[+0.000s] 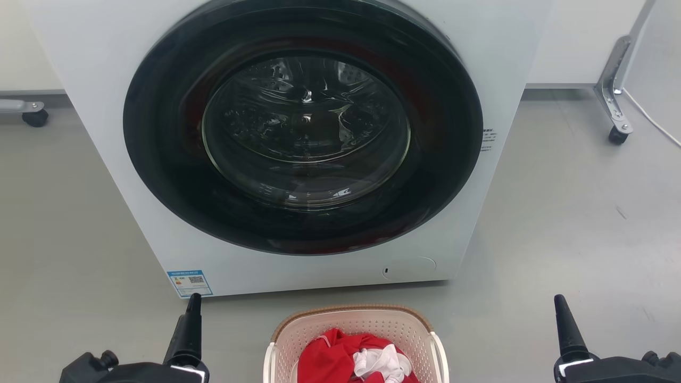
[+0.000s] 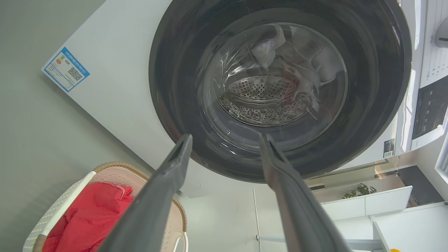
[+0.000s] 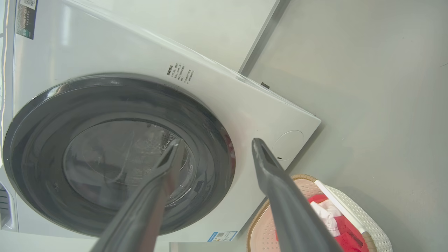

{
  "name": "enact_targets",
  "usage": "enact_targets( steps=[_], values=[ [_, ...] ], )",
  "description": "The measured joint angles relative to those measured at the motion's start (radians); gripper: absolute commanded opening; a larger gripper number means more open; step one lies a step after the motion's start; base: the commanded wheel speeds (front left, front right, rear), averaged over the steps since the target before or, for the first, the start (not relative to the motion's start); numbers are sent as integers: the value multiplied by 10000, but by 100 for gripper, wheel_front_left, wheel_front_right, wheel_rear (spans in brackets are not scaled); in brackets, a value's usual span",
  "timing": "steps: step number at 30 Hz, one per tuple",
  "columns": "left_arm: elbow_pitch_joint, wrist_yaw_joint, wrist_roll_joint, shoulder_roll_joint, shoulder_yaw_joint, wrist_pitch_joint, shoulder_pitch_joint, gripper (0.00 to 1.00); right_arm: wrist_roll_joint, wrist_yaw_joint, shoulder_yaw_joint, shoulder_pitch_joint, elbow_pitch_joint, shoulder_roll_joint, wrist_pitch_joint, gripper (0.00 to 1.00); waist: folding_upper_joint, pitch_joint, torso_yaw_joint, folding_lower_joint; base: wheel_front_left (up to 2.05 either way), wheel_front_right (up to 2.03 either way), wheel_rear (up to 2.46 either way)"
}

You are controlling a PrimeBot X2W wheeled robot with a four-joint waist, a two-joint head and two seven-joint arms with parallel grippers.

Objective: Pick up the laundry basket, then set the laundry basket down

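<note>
The laundry basket (image 1: 348,310) stands on the grey floor at the bottom middle of the head view, just in front of the washing machine. It is cream with perforated walls, a brown rim and white side handles, and it holds a red garment (image 1: 327,356) and a white one (image 1: 380,363). My left gripper (image 1: 193,306) is to the basket's left and my right gripper (image 1: 561,308) to its right, both clear of it. The left wrist view shows the left gripper (image 2: 225,138) open and empty, with the basket (image 2: 115,166) at the lower left. In the right wrist view the right gripper (image 3: 216,141) is open, with the basket (image 3: 371,217) at the lower right.
A white front-loading washing machine (image 1: 96,96) with a shut dark round door (image 1: 303,127) stands directly behind the basket. A black caster (image 1: 35,117) sits at the far left. At the far right are a metal bracket on a caster (image 1: 617,133) and a white cable (image 1: 657,127).
</note>
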Motion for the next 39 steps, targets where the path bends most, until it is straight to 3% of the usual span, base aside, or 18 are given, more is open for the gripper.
enact_targets(
  steps=[20,39],
  values=[
    [-552,543,4153,468,-1179,-736,225,100,-3338,-516,744,355,-731,-96,-734,100,0,-54,26,0,0,0,0],
    [-1060,1039,7290,583,-1814,-1444,436,100,-6205,-961,1233,687,-1413,-130,-1453,100,0,-56,7,0,0,0,0]
  ],
)
